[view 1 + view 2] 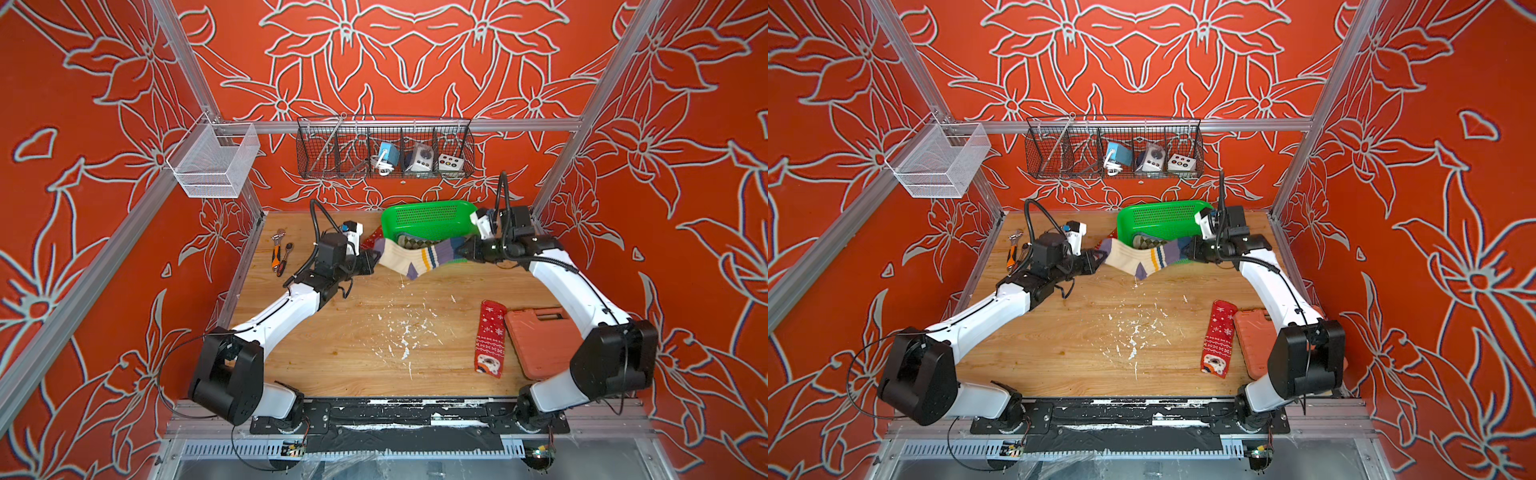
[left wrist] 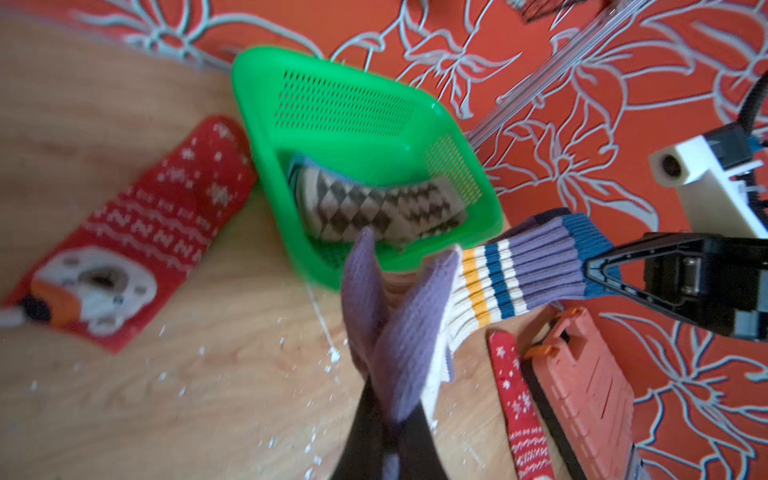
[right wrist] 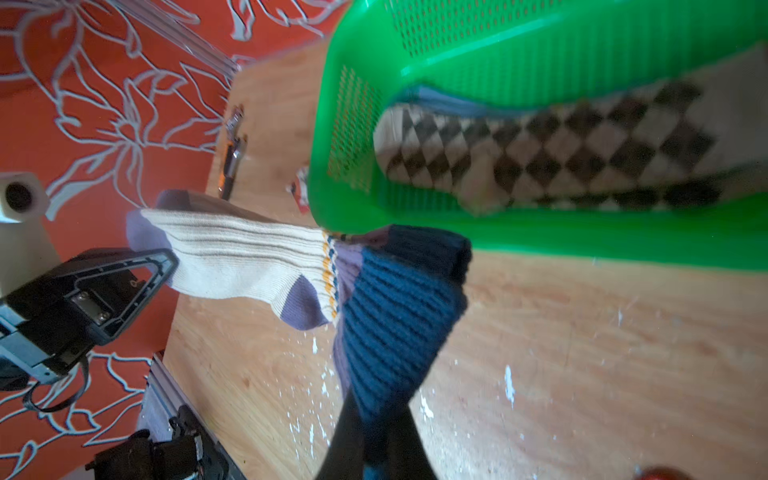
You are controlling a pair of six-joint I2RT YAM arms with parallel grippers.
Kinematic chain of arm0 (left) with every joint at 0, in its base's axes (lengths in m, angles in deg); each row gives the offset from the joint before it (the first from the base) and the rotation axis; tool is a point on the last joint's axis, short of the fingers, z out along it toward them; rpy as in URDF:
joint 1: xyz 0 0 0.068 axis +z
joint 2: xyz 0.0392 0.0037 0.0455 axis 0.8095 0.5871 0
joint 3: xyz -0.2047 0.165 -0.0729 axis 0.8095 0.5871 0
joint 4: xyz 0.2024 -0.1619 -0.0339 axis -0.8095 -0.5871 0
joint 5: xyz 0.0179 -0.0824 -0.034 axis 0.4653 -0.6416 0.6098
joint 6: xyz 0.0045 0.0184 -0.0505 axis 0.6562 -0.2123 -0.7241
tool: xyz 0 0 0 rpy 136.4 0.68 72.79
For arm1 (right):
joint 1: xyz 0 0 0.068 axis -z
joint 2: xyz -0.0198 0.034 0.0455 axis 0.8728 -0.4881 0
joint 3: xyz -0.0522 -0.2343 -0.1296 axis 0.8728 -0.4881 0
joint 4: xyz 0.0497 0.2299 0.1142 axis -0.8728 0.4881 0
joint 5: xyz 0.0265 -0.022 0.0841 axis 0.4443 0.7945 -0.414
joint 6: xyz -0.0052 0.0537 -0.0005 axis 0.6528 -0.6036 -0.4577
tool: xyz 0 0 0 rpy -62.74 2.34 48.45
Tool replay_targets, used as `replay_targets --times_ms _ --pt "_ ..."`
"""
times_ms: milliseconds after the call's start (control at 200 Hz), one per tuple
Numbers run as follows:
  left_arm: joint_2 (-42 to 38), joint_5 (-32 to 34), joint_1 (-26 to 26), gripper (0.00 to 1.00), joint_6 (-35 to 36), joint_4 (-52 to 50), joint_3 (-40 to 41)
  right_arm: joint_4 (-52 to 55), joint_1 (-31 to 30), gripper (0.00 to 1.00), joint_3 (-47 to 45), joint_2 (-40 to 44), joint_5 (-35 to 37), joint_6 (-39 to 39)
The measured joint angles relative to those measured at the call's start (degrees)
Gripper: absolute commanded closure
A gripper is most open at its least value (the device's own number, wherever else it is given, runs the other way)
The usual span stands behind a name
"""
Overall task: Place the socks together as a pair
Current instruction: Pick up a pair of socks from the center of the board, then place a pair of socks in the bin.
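We have the cream sock (image 1: 409, 255) stretched in the air just in front of the green basket (image 1: 428, 216). Our left gripper (image 1: 376, 262) is clamped tight on its purple toe, our right gripper (image 1: 459, 250) on its blue cuff. An argyle sock (image 2: 374, 203) lies inside the basket; one red snowflake sock (image 1: 490, 338) lies flat well in front of it and another (image 2: 124, 232) just beside it

Light: bright, even; only faint shadows on the desk (image 1: 353, 353).
Top views: sharp, straight edges bowed outward.
Wrist views: motion-smeared; green basket (image 2: 262, 95) streaked, argyle sock (image 3: 540, 158) soft.
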Motion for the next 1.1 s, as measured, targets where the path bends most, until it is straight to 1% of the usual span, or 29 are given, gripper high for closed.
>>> replay_targets --times_ms 100,220,305,395,550,656,821,861,901,1006,1036,1101 --pt "6.1 -0.5 0.0 1.0 0.2 -0.3 -8.3 0.7 1.8 1.0 8.0 -4.7 -2.0 -0.1" --pt "15.6 -0.9 0.0 1.0 0.4 -0.6 -17.0 2.7 3.5 1.0 16.5 -11.3 -2.6 0.0" --pt "22.4 -1.4 0.0 1.0 0.5 -1.2 -22.0 4.2 4.7 1.0 21.7 -16.2 -2.6 0.1" --pt "28.7 -1.8 0.0 1.0 0.6 -2.1 -25.7 5.2 6.3 1.0 25.2 -20.4 -2.5 0.1" --pt "35.9 -0.5 -0.3 1.0 1.0 -4.4 -29.7 6.0 7.9 1.0 26.8 -25.6 -2.3 0.2" --pt "38.9 1.4 -0.8 1.0 1.9 -6.4 -33.3 6.5 7.9 1.0 26.8 -28.3 -1.3 0.6" --pt "42.1 5.1 -2.6 1.0 3.8 -9.0 -40.3 7.5 8.0 1.0 26.8 -31.1 2.2 1.9" --pt "42.5 5.8 -3.0 1.0 4.1 -9.5 -41.4 7.6 8.2 0.96 26.8 -31.6 2.9 2.2" --pt "42.9 6.5 -3.4 1.0 4.4 -10.1 -42.5 7.8 8.4 0.89 26.8 -31.9 3.8 2.4" --pt "44.2 8.5 -4.3 0.88 5.2 -11.4 -44.5 8.5 8.9 0.77 27.2 -32.4 6.1 2.8" --pt "44.4 9.0 -4.5 0.81 5.5 -11.8 -44.8 8.7 8.9 0.74 27.7 -32.5 6.7 3.0" --pt "44.7 10.3 -4.9 0.61 6.1 -12.7 -45.0 8.8 9.0 0.69 28.7 -32.5 7.5 3.1"
